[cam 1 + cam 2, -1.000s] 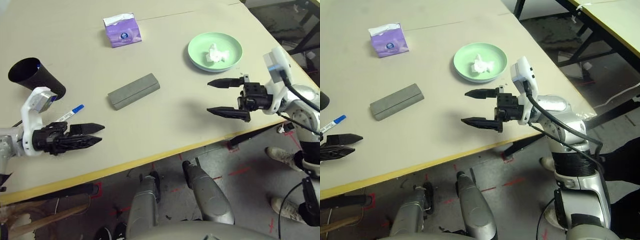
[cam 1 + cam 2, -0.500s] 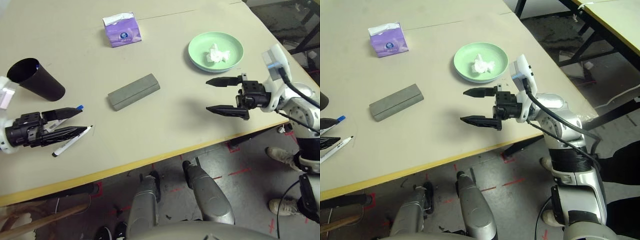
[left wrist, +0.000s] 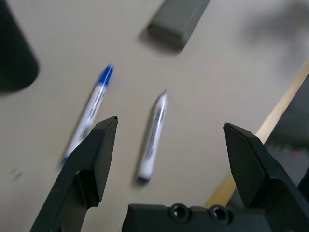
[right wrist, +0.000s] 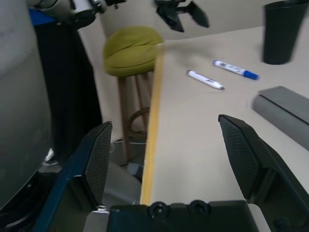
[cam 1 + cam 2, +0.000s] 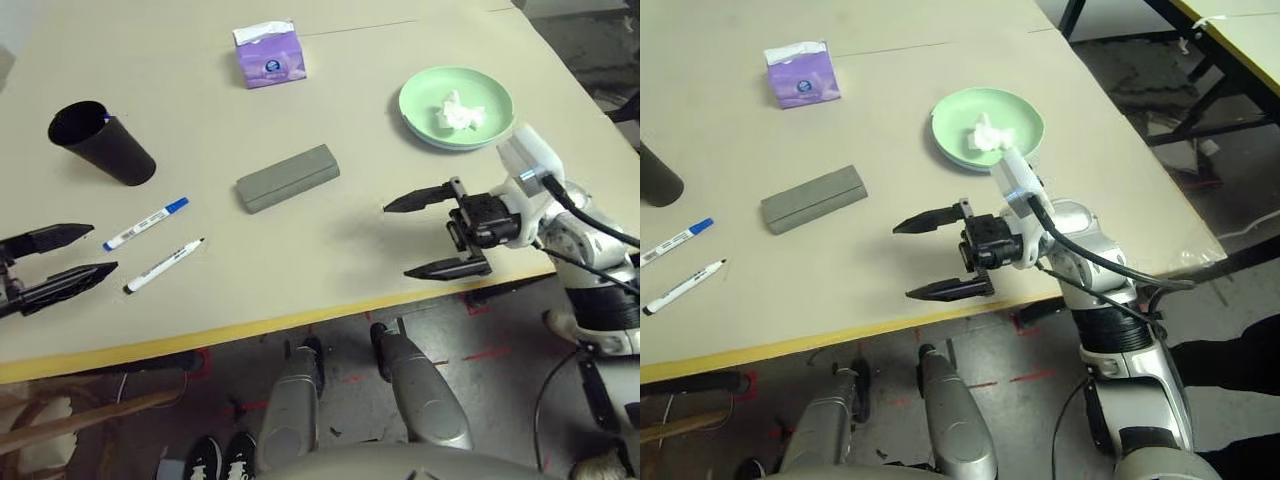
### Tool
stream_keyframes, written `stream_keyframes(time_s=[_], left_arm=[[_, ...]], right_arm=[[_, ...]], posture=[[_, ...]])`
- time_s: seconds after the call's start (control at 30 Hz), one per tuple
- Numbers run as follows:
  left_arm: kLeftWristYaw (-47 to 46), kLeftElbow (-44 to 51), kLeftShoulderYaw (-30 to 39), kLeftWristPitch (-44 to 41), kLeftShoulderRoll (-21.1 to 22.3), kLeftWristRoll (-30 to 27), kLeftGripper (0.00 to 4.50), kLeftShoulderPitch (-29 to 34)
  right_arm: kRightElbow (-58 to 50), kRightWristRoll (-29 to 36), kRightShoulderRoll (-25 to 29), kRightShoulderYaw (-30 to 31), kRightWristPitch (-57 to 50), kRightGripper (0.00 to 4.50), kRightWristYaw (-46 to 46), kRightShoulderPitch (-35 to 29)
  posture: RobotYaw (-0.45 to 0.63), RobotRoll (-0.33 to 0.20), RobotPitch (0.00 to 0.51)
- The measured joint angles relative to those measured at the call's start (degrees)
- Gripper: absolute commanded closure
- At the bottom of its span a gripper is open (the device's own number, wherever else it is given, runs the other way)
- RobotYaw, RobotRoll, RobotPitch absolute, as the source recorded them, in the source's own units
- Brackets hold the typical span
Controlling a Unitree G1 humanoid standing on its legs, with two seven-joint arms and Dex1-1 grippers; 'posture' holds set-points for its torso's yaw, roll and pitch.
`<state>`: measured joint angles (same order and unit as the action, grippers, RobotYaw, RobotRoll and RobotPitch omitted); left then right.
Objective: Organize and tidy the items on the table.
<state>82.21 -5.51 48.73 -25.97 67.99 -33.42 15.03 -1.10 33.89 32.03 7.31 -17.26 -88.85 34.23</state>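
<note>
- Left gripper seen at the table's left edge; jaws spread wide, nothing held; markers lie just beyond its tips.
- Black cup stands upright, far left.
- Blue-cap marker and black-cap marker lie side by side, apart, flat on the table; judged light, stiff, prone to rolling; best pinched across mid-barrel.
- Case lies centre, well apart from the rest; judged rigid, light; to be taken across its narrow width.
- Purple tissue pack stands at the far side.
- Right gripper hovers over the front edge, jaws wide, empty.
- Green plate at far right holds the tissue; tissue judged soft, near weightless; plate judged slippery, rim grip advised.
</note>
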Motion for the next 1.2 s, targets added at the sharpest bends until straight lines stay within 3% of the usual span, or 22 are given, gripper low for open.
stream_keyframes(time_s=[0.17, 0.47, 0.63, 0.87, 1.2], left_arm=[[2.2, 2.2, -3.6, 2.1, 5.2, 4.1, 0.04, -0.4], [3.7, 5.0, -21.8, 4.7, 12.3, 8.7, 0.04, -10.4], [2.8, 5.1, -28.5, 3.5, 12.8, 10.8, 0.04, -14.4], [1.3, 5.6, -31.8, 3.0, 12.9, 14.1, 0.04, -14.3], [-5.2, 7.1, -36.2, 4.3, 7.6, 17.8, 0.04, -15.5]], right_arm=[[1.6, -0.4, -1.4, 0.1, 0.1, 0.0, 1.5, 0.9], [0.3, -0.4, -2.2, 0.1, -0.9, 0.0, 4.5, 0.6], [-1.0, 0.0, -2.2, 0.1, -1.6, 0.0, 5.9, 0.4], [-1.3, 0.3, -2.1, -0.2, -2.1, 0.0, 7.1, 0.5], [-3.5, 1.4, -2.0, -1.1, -4.0, 0.0, 9.1, 0.5]], posture=[[-0.11, 0.0, 0.322], [-0.16, 0.0, 0.324], [-0.18, 0.0, 0.323], [-0.2, 0.0, 0.32], [-0.22, 0.0, 0.322]])
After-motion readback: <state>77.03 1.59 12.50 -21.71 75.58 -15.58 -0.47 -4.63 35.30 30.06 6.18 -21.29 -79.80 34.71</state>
